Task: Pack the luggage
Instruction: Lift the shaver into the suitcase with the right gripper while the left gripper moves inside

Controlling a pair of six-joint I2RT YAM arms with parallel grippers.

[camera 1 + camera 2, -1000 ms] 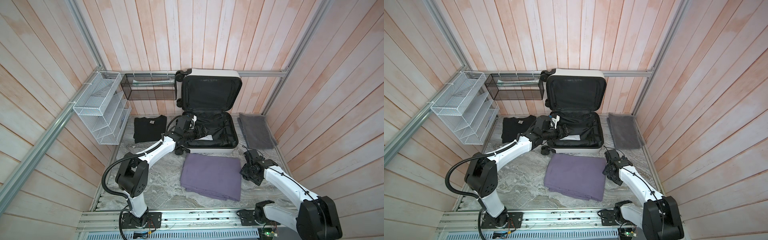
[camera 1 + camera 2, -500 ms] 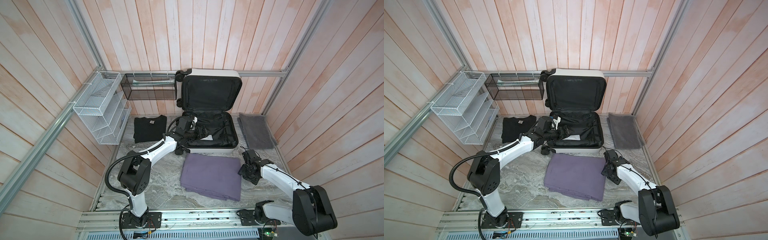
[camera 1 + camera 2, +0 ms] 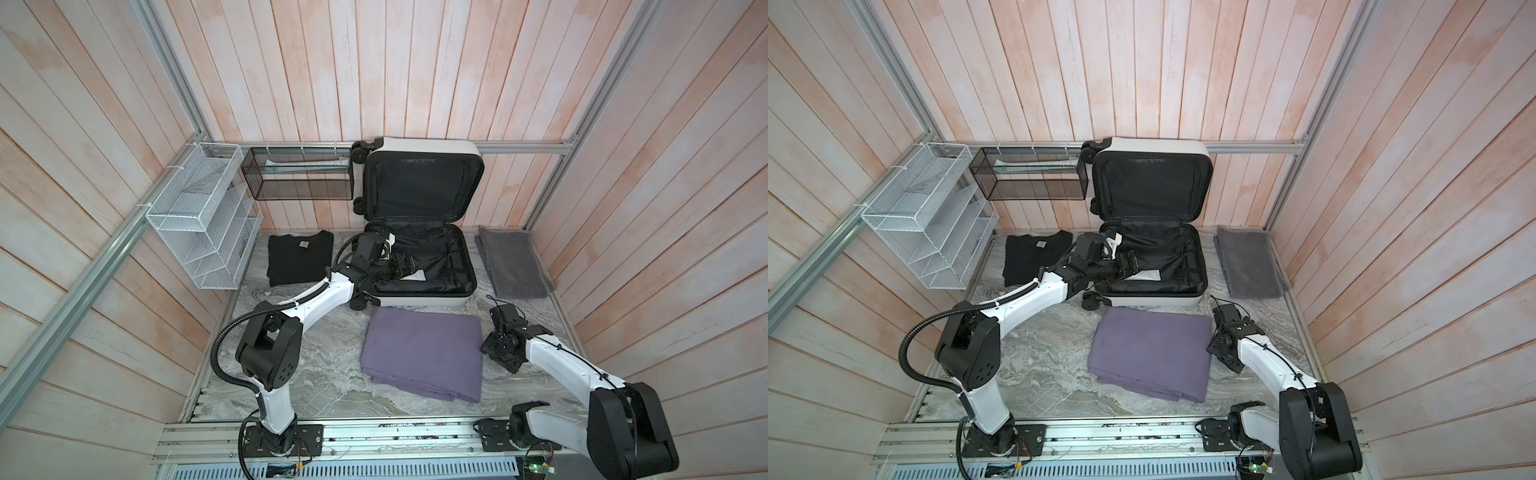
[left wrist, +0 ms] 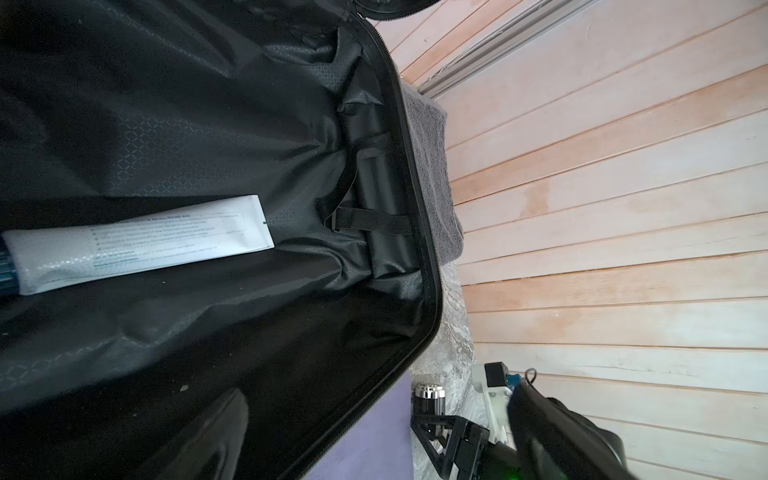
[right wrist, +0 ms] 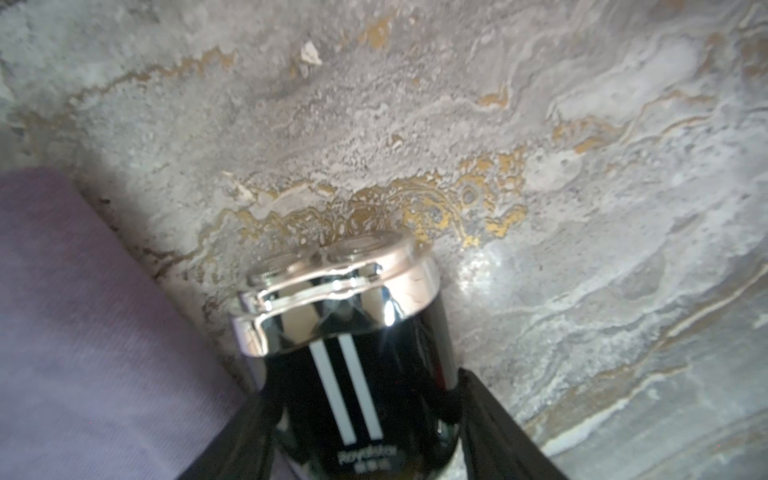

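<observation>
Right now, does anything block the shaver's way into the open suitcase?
Mostly no: bare table lies between shaver and the open luggage. Only the left end effector hovers inside, near its wheeled side.

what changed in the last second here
The right arm swung slightly toward the middle, and the right hand closed in on the shaver beside the purple cloth; its fingers now appear to press both sides. The left hand stayed open over the tube lying in the luggage. The black shirt and grey towel have not moved.
</observation>
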